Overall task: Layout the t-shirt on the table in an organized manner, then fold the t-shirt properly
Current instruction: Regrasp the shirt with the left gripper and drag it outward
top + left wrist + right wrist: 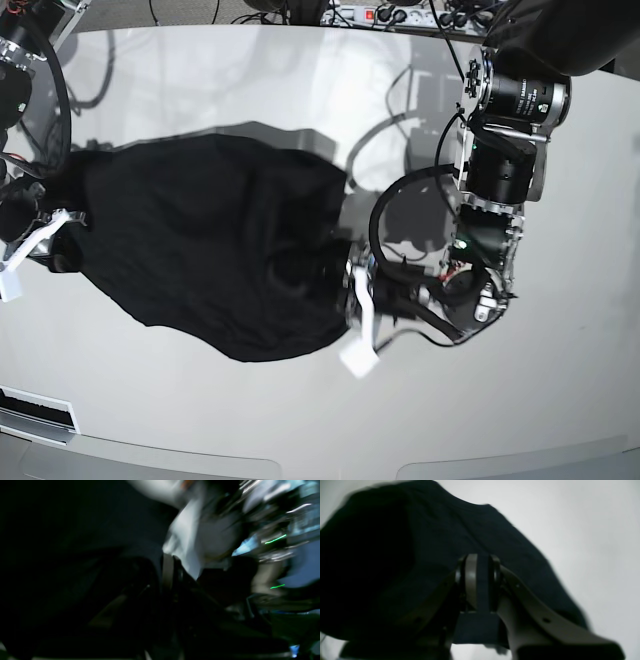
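1. Black cloth fills the near middle of the table [500,420]: the t-shirt [200,260] lies spread but rumpled, its lower hem curved and uneven.
2. At its right-hand edge in the base view, the left gripper [352,290] is clamped shut on the fabric, raised above the tabletop.
3. At the opposite edge, the right gripper [480,580] hovers over the shirt, its part-shut jaws empty.
4. Judging by this, the laying-out step is in hand; next, the right gripper likely needs to take hold before both arms draw apart to tension and flatten the cloth.
5. Beyond the shirt, bare white surface runs toward the far edge and cables, so there is room to shift the garment away.
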### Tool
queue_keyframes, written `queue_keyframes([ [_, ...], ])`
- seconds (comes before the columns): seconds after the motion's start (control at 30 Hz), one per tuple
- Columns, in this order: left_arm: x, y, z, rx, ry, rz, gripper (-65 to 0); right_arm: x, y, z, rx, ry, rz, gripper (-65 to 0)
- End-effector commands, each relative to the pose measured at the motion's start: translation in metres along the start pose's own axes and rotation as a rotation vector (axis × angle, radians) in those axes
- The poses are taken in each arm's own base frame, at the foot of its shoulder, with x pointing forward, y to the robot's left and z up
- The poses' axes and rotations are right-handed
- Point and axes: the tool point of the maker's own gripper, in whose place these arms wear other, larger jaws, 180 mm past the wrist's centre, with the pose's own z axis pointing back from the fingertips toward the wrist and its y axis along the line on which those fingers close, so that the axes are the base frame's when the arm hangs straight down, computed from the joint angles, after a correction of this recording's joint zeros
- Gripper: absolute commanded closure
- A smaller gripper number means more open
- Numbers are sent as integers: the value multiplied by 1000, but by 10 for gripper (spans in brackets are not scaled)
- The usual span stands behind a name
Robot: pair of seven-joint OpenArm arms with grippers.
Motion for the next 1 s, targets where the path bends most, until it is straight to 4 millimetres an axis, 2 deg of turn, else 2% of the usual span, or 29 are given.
queue_keyframes([
  [0.0, 35, -23, 1, -68, -82, -40, 0, 19, 2, 4, 18, -57, 29, -107],
  [0.1, 46, -38, 4, -112, -121, -51, 0, 19, 16, 1, 78, -52, 44, -107],
  [0.43, 45, -39, 4, -117, -122, -85, 0, 10, 44, -13, 159, 2, 88, -107],
  [0.63, 45, -41, 4, -123, -125, -139, 0, 0, 30, -14, 81, 58, 123, -107],
  [0.8, 44, -40, 4, -116, -120, -140, 0, 2, 19, -15, 22, 53, 116, -107],
  [0.97, 22, -9, 2, 45, 15, -167, 0, 1, 10, -15, -31, 59, 108, -107],
])
